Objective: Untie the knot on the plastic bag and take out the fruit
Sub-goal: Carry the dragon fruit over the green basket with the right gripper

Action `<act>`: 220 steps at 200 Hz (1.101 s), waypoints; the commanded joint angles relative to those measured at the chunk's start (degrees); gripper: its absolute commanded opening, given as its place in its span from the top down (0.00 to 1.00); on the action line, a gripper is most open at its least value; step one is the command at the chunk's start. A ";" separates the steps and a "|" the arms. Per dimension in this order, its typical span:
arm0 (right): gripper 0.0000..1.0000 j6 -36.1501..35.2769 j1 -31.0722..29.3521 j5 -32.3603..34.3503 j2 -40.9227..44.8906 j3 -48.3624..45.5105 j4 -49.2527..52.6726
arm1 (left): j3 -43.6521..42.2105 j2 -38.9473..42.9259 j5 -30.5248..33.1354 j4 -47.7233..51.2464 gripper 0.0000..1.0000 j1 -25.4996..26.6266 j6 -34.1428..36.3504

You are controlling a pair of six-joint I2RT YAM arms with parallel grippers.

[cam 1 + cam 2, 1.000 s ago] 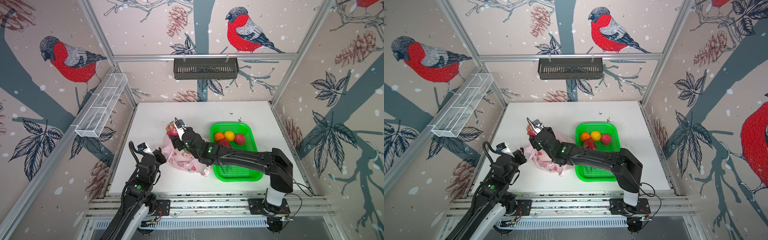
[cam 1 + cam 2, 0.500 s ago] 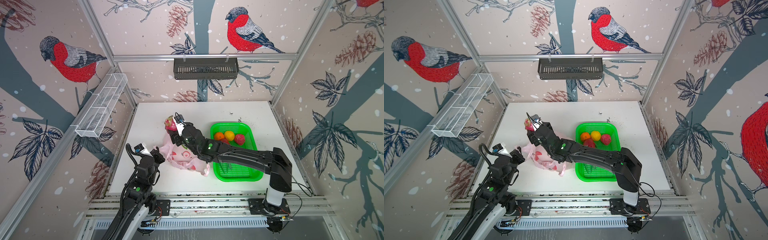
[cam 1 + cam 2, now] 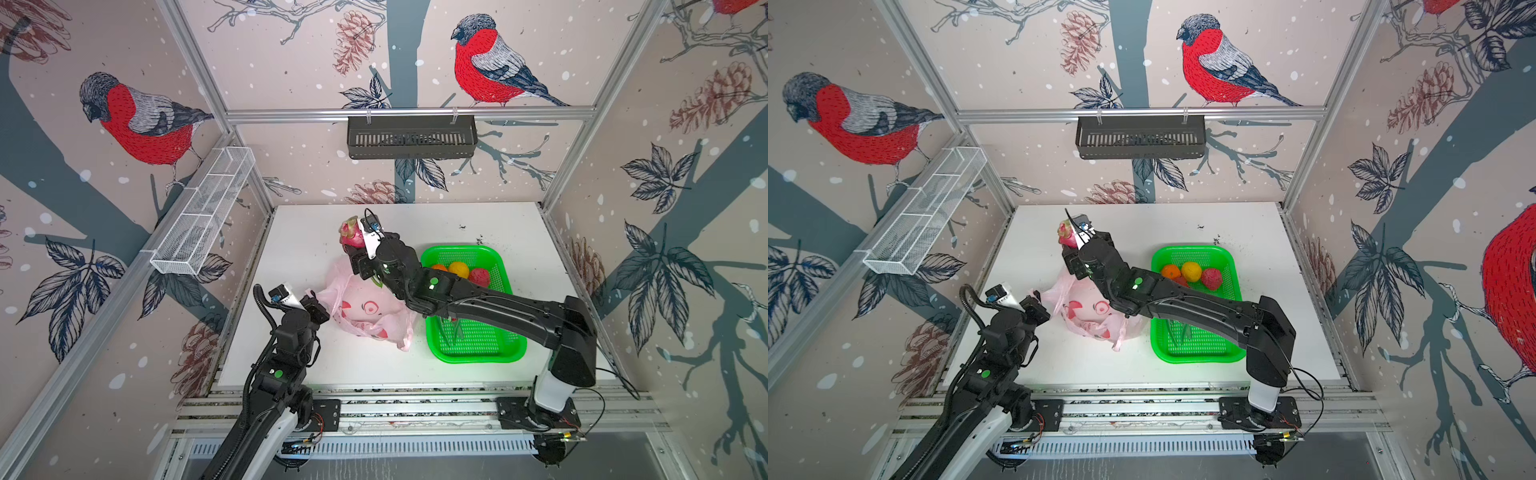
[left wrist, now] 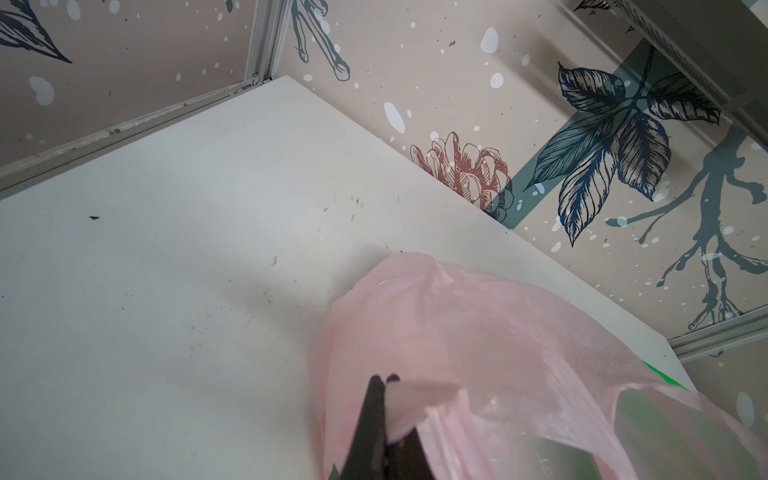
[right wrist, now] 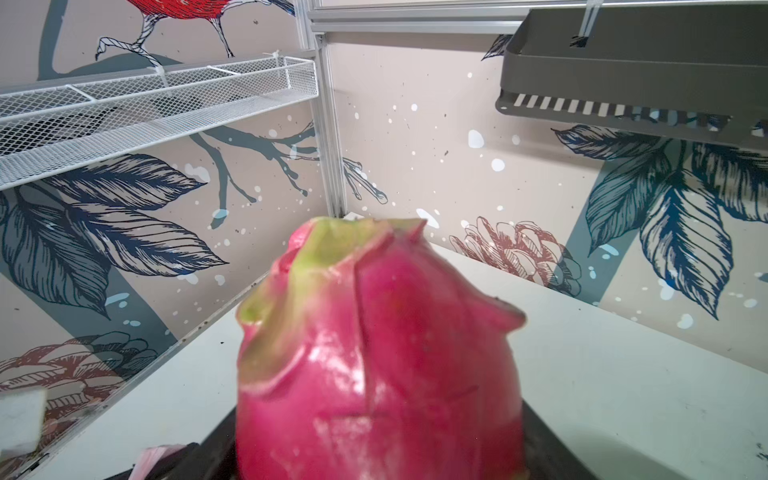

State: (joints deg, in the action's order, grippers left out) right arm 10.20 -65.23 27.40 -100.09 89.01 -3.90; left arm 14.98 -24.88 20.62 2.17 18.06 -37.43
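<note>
The pale pink plastic bag [image 3: 370, 309] [image 3: 1090, 311] lies slumped on the white table, left of the green tray. My left gripper [image 3: 321, 308] [image 4: 384, 380] is shut on a fold of the bag's left edge. My right gripper [image 3: 354, 247] [image 5: 378, 440] is raised above the bag's far side, shut on a magenta dragon fruit [image 3: 350, 232] [image 3: 1066, 237] [image 5: 374, 353] with green-tipped scales. An orange [image 3: 438, 268], a yellow citrus [image 3: 458, 269] and a small red fruit [image 3: 479, 277] sit in the tray. The knot is out of view.
The green perforated tray [image 3: 473, 347] stands at the right, with my right arm crossing over it. A white wire shelf [image 3: 203, 216] hangs on the left wall and a dark basket [image 3: 411, 137] on the back wall. The bare table [image 3: 415, 224] stretches behind.
My right gripper has lifted the dragon fruit higher and toward the back, away from the bag. The left gripper has drawn slightly left, keeping its hold on the bag's edge.
</note>
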 commanded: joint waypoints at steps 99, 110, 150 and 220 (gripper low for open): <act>0.68 5.55 4.33 10.37 16.82 -11.72 11.37 | 1.02 -4.55 0.48 -8.65 1.00 -0.03 3.64; 0.68 6.54 5.11 10.69 18.97 -13.29 12.64 | 1.40 -4.36 0.26 -8.35 1.00 0.00 4.00; 0.68 9.36 6.77 13.74 26.04 -17.06 18.36 | 2.13 -3.66 -0.78 -7.12 1.00 0.02 5.11; 0.68 15.09 9.71 14.08 33.50 -21.93 27.99 | 2.66 -3.25 -2.36 -6.55 1.00 0.04 5.50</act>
State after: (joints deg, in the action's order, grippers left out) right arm 22.41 -55.83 40.40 -67.75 68.18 20.69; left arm 17.17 -28.34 18.83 -3.11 18.06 -32.56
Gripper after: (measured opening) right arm 0.745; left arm 0.048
